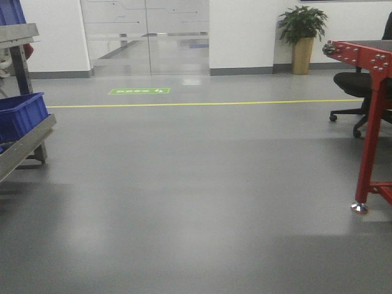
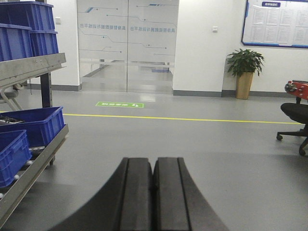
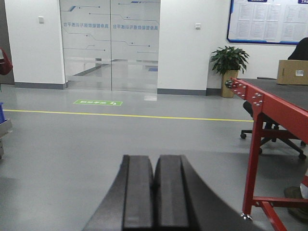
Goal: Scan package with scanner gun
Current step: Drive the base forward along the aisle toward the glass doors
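- left gripper (image 2: 153, 164) is closed, holding nothing
- right gripper (image 3: 155, 162) is closed, also empty
- the package (image 3: 292, 72) stands on the red table (image 3: 270, 100), far from both

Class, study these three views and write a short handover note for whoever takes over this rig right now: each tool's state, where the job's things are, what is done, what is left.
Left tool: shut, empty.
Right tool: shut, empty.
Package: sits on the red table, far off at the right edge of the right wrist view, with its white label facing the camera. Neither tool is near it.
Scanner gun: not in any view.
Done: nothing that shows.
Left: find and grasp the scanner gun, get to the package, scan its label.
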Action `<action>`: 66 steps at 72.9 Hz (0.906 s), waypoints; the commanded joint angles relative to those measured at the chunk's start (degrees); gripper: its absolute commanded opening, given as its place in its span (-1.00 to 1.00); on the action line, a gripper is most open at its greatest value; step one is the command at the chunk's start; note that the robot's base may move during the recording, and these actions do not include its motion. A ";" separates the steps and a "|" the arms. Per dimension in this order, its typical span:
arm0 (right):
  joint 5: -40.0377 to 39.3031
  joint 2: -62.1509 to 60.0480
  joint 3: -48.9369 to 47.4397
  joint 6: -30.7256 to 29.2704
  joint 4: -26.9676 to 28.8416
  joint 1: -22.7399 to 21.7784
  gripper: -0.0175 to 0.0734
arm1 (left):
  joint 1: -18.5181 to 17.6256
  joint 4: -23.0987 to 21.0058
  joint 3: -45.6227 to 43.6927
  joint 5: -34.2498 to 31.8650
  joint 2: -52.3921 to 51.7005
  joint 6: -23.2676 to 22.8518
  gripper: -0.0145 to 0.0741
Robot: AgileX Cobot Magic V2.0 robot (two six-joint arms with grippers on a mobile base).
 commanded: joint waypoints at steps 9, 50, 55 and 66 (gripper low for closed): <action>-1.05 -0.20 -0.04 0.00 -0.31 0.00 -0.98 | -0.37 0.05 -0.10 -0.91 -0.30 -0.01 -0.92; -1.05 -0.20 -0.04 0.00 -0.31 0.00 -0.98 | -0.37 0.05 -0.10 -0.91 -0.30 -0.01 -0.92; -1.05 -0.20 -0.04 0.00 -0.31 0.00 -0.98 | -0.37 0.05 -0.10 -0.91 -0.30 -0.01 -0.92; -1.05 -0.20 -0.04 0.00 -0.31 0.00 -0.98 | -0.37 0.05 -0.10 -0.91 -0.30 -0.01 -0.92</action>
